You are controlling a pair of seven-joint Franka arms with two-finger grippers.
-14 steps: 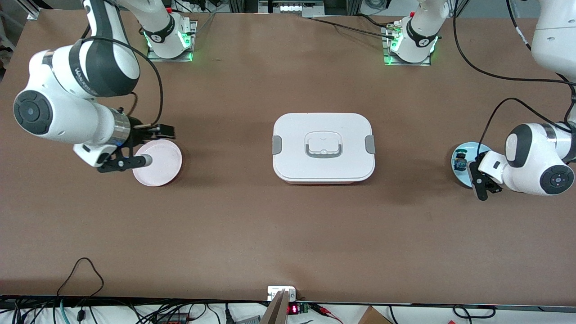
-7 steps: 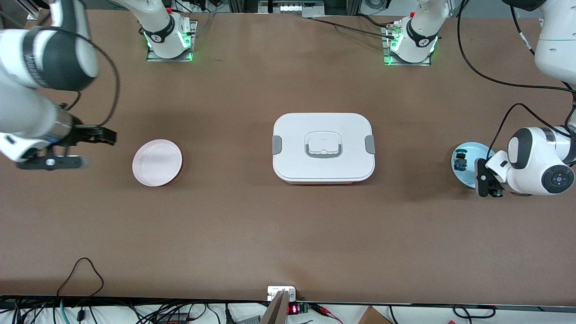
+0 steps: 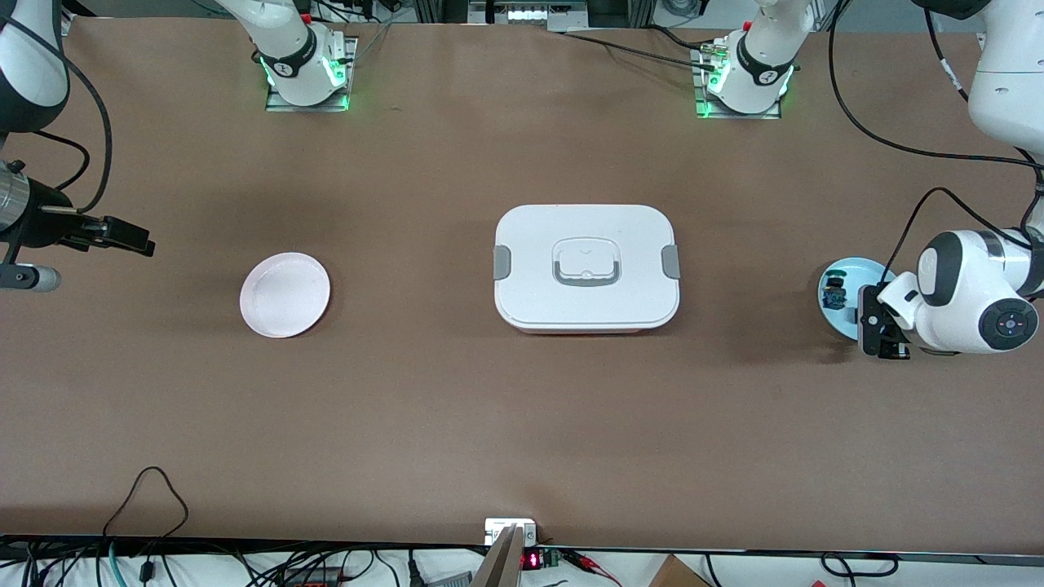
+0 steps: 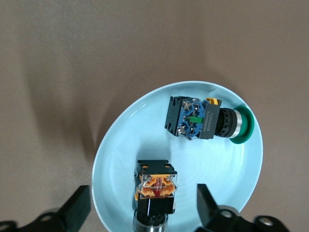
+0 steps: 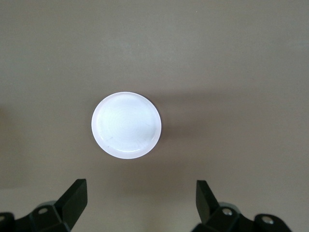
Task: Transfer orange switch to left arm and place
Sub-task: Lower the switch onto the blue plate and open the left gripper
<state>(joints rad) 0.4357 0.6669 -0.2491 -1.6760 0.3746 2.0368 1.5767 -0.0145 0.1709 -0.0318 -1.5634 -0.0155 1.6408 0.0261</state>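
Observation:
The orange switch lies on a light blue plate, its cap end cut off by the frame edge. My left gripper is open and low over the plate, one finger on either side of the switch, apart from it. In the front view the left gripper hides that switch over the blue plate. The white box stands at the table's middle. My right gripper is open and empty, at the right arm's end of the table.
A green-capped switch with blue parts lies on the same blue plate, also seen in the front view. An empty pink plate sits between the box and the right gripper; it shows in the right wrist view.
My right gripper has drawn back from over the pink plate toward the right arm's end of the table. My left gripper has shifted slightly over the blue plate.

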